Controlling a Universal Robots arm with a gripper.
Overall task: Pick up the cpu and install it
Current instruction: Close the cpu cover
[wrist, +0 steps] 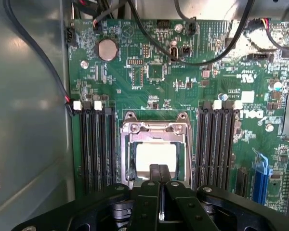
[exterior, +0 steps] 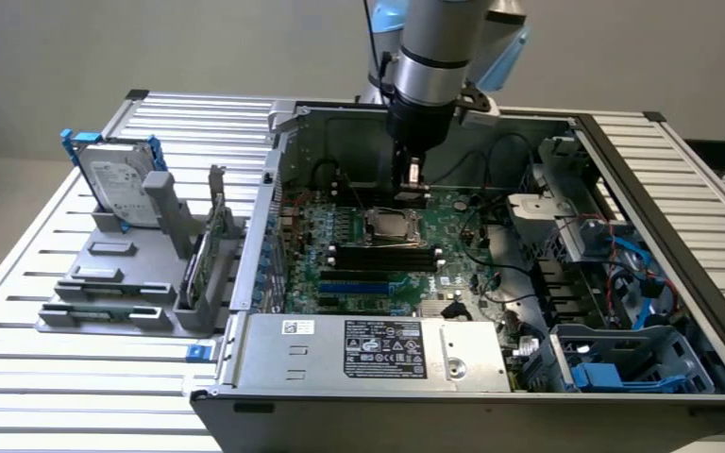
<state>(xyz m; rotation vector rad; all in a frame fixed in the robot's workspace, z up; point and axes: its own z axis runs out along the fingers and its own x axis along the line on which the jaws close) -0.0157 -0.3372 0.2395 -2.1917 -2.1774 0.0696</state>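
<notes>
The cpu [wrist: 156,155], a small square chip with a bright silver top, lies flat inside the metal socket frame [wrist: 154,129] on the green motherboard [wrist: 183,86]. In the exterior view the cpu [exterior: 389,225] sits in the middle of the board inside the open computer case [exterior: 665,283]. My gripper [exterior: 413,186] hangs a short way above and just behind the socket. Seen from the wrist, the gripper [wrist: 160,175] is shut, its two black fingers pressed together over the socket's near edge with nothing between them.
Black memory slots [wrist: 94,144] flank the socket on both sides. Black cables [wrist: 149,38] cross the board behind it. A power supply [exterior: 376,347] fills the case front. Outside the case, on the exterior view's left, a grey holder [exterior: 110,283] carries a hard drive [exterior: 121,184].
</notes>
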